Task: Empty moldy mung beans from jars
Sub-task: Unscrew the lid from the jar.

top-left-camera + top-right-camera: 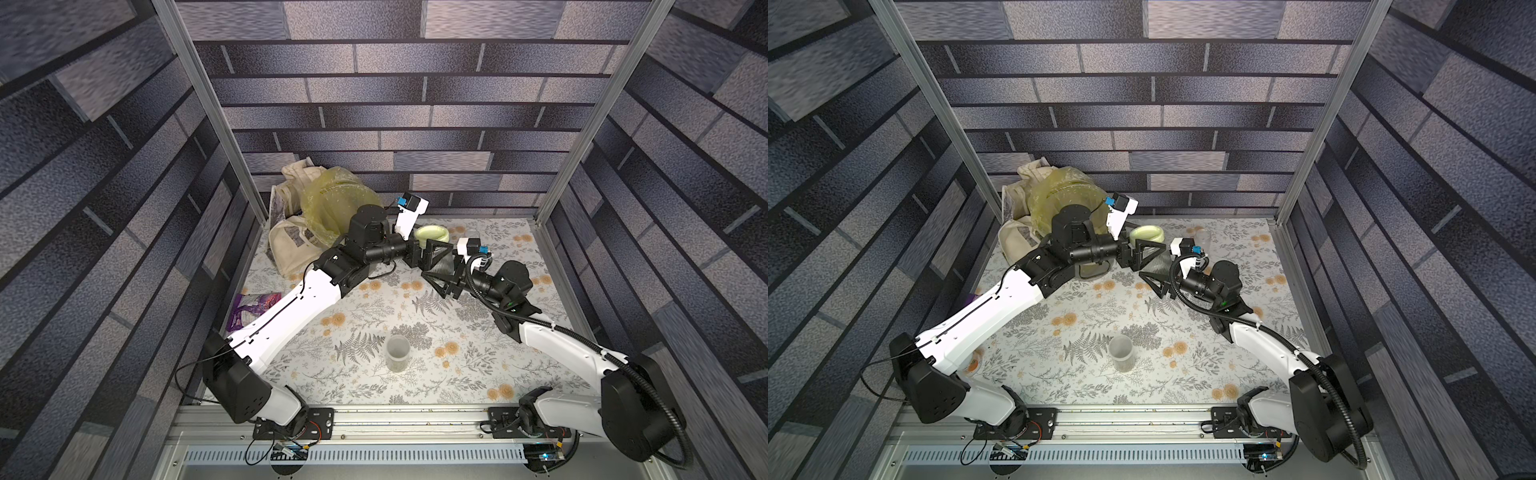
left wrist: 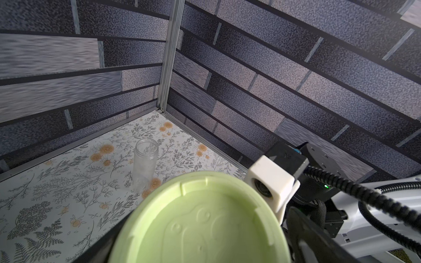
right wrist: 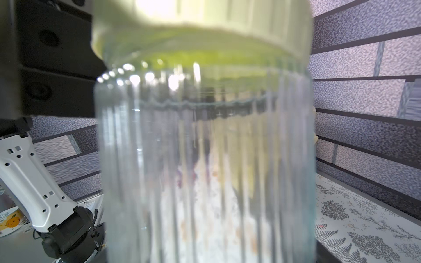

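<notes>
Right pincer point(image 1: 445, 271) clamps ribbed jar point(image 3: 205, 159) at counter's point(image 1: 374, 307) far middle. Left pincer point(image 1: 433, 243) straddles lime-green lid point(image 2: 200, 218); cannot tell whether clamped. Best: seat squarely on lid rim, twist steadily, right holding jar firm, upright.

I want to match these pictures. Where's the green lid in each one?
Top view: green lid, over the far middle of the flowery table.
Top view: same spot.
Left wrist: huge, close up, before the slim jar.
Right wrist: blurry, capping the ribbed jar.
Shared landmark: the flowery table.
</notes>
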Motion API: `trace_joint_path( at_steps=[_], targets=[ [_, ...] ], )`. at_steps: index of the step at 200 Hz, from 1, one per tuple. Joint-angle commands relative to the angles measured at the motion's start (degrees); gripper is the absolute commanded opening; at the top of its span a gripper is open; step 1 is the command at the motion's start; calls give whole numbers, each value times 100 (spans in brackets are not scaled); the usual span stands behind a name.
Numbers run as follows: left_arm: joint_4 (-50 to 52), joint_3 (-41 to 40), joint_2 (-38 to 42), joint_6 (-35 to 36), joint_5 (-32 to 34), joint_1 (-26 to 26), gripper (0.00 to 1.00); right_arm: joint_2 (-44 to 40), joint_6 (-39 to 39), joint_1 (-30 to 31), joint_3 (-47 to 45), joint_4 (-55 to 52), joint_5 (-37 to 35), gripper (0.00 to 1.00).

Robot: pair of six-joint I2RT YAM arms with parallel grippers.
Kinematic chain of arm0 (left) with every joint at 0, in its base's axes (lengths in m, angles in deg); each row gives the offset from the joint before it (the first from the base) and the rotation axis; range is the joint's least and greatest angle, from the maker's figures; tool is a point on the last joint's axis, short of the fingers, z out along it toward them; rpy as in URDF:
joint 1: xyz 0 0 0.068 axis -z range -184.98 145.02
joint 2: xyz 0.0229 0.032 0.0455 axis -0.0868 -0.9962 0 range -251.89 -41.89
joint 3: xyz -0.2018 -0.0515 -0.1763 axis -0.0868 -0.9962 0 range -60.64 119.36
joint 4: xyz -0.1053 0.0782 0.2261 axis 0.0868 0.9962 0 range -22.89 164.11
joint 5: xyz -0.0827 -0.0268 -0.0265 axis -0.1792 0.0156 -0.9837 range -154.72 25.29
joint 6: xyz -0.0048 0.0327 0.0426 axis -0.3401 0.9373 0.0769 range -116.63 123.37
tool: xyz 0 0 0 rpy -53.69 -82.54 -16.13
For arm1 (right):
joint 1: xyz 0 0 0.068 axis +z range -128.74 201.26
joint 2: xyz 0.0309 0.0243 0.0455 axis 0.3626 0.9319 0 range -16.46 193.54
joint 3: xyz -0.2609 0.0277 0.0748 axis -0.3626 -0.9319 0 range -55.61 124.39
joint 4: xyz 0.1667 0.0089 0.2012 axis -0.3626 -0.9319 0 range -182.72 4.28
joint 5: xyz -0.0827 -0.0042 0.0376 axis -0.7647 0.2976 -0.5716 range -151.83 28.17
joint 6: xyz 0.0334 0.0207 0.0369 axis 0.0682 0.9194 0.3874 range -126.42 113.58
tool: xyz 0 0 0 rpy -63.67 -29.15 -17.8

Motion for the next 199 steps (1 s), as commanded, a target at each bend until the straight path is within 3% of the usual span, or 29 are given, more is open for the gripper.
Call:
trace_joint_path(
  at_steps=[1, 40, 78, 199],
  targets=[
    [-253, -191, 368, 80, -6, 59, 100, 0, 57, 6, 148, 317, -44, 44],
    [-313, -328, 541, 22, -20, -25, 98, 8, 91, 10, 145, 382, 53, 44],
    [-388, -324, 564, -149, -177, -107, 90, 17, 100, 8, 88, 511, 83, 44],
    [-155, -123, 326, -174, -294, -136, 89, 52, 108, 11, 89, 548, 130, 44]
  ],
)
